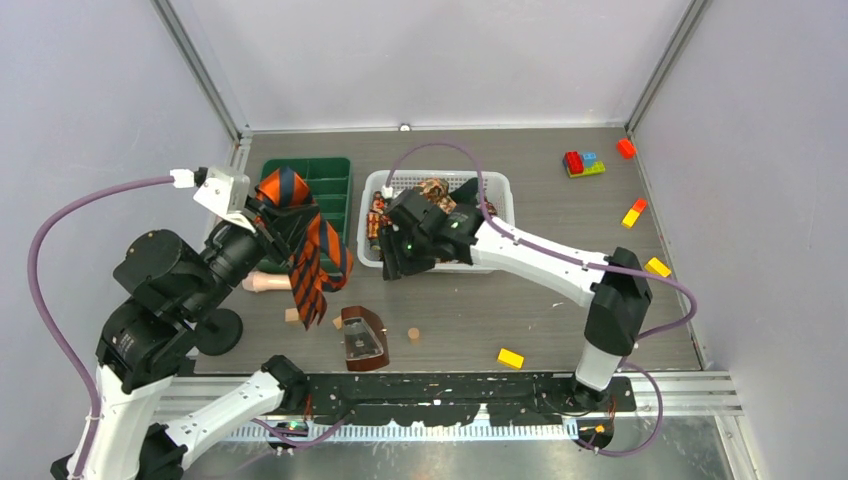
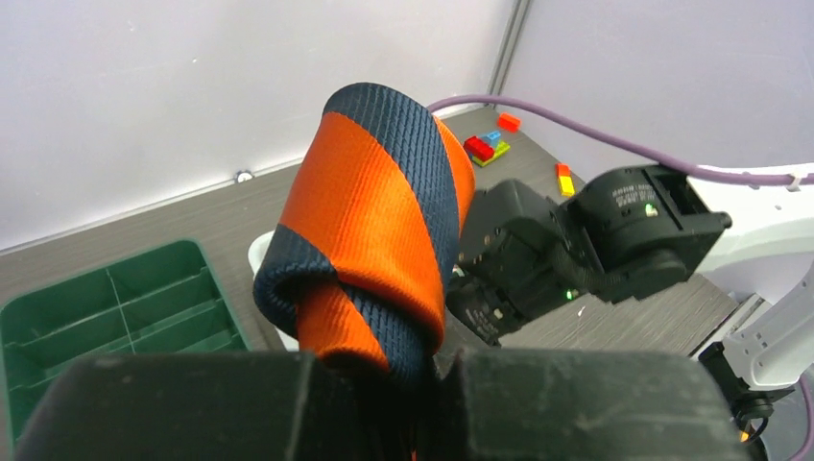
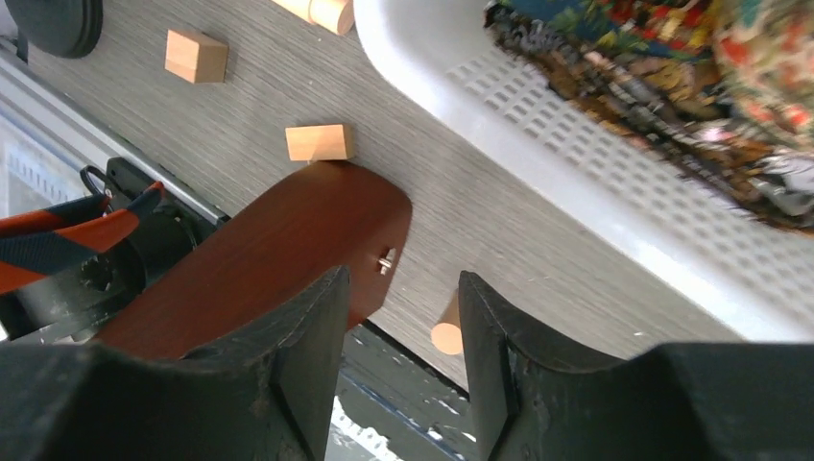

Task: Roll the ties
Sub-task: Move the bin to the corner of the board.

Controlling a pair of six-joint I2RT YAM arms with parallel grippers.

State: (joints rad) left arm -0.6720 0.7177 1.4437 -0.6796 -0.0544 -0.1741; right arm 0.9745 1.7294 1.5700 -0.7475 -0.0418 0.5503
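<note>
White walls on three sides, grey wood-grain table [image 1: 560, 300] below, and the action is at the left. The left arm [image 1: 170, 280] has the striped tie [image 1: 305, 250] hoisted clear of the table. Its left jaws are clamped tight on the fabric, and the left wrist view shows a fat orange-and-navy loop curling just above them. The long tail hangs down in front of the green tray [image 1: 335, 170].

The right arm [image 1: 540, 255] reaches across to the near-left corner of the white basket [image 1: 500, 190]. The right jaws stand apart with nothing between them, only table and a brown wooden piece [image 1: 362, 338] showing below.

I'd call this the start of the roll: one end is curled, and most of the tie is loose. The next move looks to need that free right arm brought to the hanging tail, to steady it while the coil is wound, or the tie laid flat first.

Now the count.
- Ties: one striped in the air, and at least one paisley tie [image 1: 435, 188] in the basket; how many lie there I cannot tell.
- One green tray, one basket and one brown wooden piece.
- Three small wooden bits [image 1: 292, 315] on the near table, plus one wooden peg [image 1: 265, 283].
- Two yellow bricks [image 1: 511, 358], one yellow-and-orange, one red, and one mixed cluster far right.
- One black disc [image 1: 218, 330].
</note>
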